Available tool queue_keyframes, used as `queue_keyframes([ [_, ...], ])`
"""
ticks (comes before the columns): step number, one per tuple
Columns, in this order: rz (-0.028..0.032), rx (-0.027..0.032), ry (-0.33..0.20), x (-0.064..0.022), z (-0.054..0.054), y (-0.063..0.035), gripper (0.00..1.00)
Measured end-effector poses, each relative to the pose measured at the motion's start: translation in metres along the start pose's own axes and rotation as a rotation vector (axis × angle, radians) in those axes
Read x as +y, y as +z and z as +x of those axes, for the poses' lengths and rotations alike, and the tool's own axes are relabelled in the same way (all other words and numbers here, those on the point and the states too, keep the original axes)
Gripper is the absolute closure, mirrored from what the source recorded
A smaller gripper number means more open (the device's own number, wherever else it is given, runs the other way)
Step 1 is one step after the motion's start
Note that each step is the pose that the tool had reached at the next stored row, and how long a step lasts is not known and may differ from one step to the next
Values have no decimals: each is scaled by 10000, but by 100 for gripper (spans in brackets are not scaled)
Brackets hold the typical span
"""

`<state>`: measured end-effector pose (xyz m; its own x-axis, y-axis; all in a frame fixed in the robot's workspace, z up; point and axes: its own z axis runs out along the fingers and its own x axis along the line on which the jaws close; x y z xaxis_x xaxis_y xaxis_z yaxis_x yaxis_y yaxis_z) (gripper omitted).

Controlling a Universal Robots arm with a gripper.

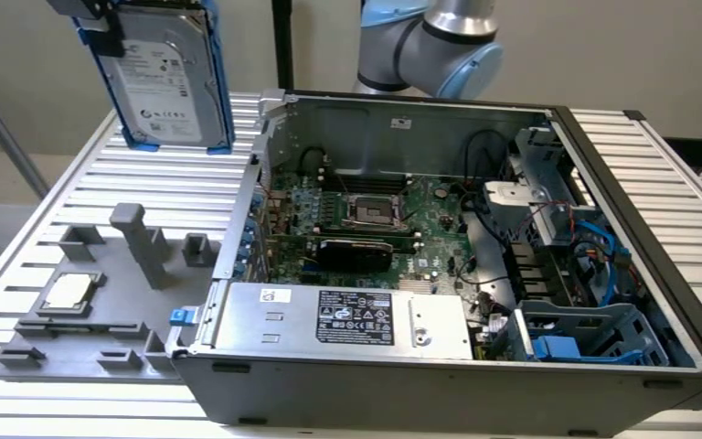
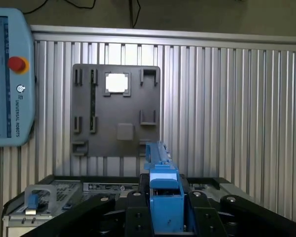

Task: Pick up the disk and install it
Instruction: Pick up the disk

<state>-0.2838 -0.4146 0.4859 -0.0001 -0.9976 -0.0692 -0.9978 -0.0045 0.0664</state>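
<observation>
Slatted table [image 1: 143, 187]: disk [image 1: 171, 78] up off it, not yet installed.
Gripper [image 2: 165, 200] jaws clamp the disk, high beside the open case [image 1: 388, 395].

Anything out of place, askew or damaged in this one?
Nothing stands out. The disk hangs upright in the claw, to the exterior view's left of the open computer case. The chip sits flat in its grey tray.
</observation>
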Motion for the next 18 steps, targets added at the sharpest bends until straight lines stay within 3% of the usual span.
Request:
queue_keyframes([
  [5,-63,-19,3,-223,24,-37,67],
  [11,-70,-19,4,-495,106,-65,67],
  [18,-70,-19,4,-754,256,-92,67],
])
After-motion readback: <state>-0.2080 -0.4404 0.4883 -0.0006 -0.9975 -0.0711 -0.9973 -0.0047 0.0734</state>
